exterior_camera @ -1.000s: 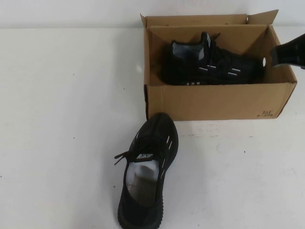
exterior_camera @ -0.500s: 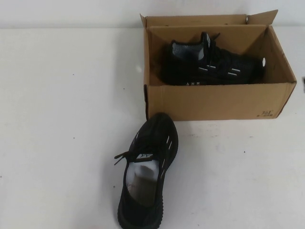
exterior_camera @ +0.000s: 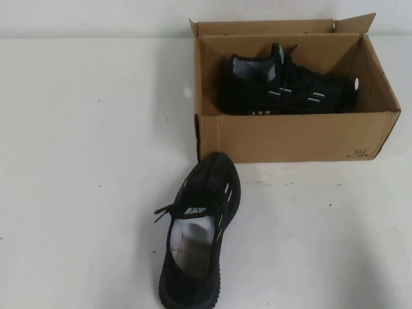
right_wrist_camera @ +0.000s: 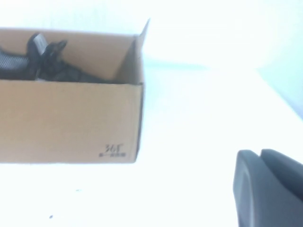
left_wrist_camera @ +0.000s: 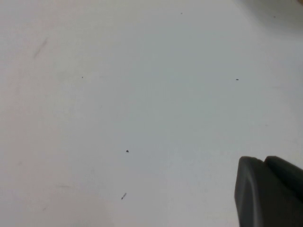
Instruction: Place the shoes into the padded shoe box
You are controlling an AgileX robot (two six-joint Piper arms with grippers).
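Now that the right gripper has pulled clear of the box, one shoe lies inside; the other shoe waits at the box's 7 o'clock. The left gripper hovers over bare table. Neither gripper's jaw state can be told.

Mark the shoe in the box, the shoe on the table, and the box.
Shoe in the box (exterior_camera: 290,90), high view, its side with white dashes.
Shoe on the table (exterior_camera: 199,225), high view, its tongue area.
Box (exterior_camera: 290,136), high view, front wall.
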